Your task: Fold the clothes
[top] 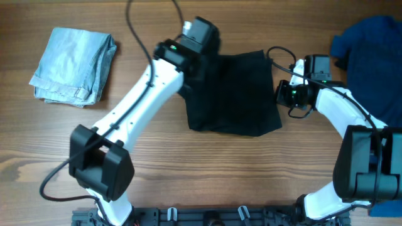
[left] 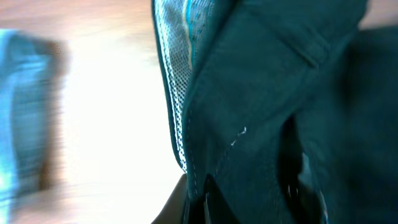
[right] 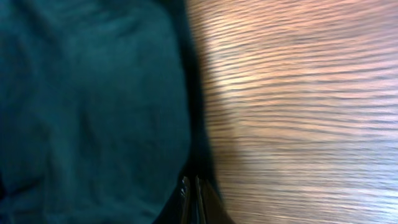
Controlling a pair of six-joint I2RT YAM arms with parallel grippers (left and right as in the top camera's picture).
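Note:
The black shorts (top: pixel 235 94) lie spread in the middle of the wooden table. My left gripper (top: pixel 200 61) sits at their upper left edge, shut on the cloth. In the left wrist view the fingers (left: pixel 198 198) pinch a lifted fold of the shorts (left: pixel 267 93), with the mesh-lined waistband (left: pixel 177 68) showing. My right gripper (top: pixel 281 94) is at the shorts' right edge. In the right wrist view its jaws (right: pixel 191 198) are shut and empty at the border of the dark cloth (right: pixel 93 99). A folded pale blue denim piece (top: pixel 74 66) lies far left. A royal-blue garment (top: pixel 370 53) lies at the far right.
Bare wooden tabletop (top: pixel 207 169) runs along the front of the shorts and between them and the denim. Black cables (top: pixel 135 28) trail from the left arm across the back of the table. The arm bases (top: pixel 352 176) stand at the front edge.

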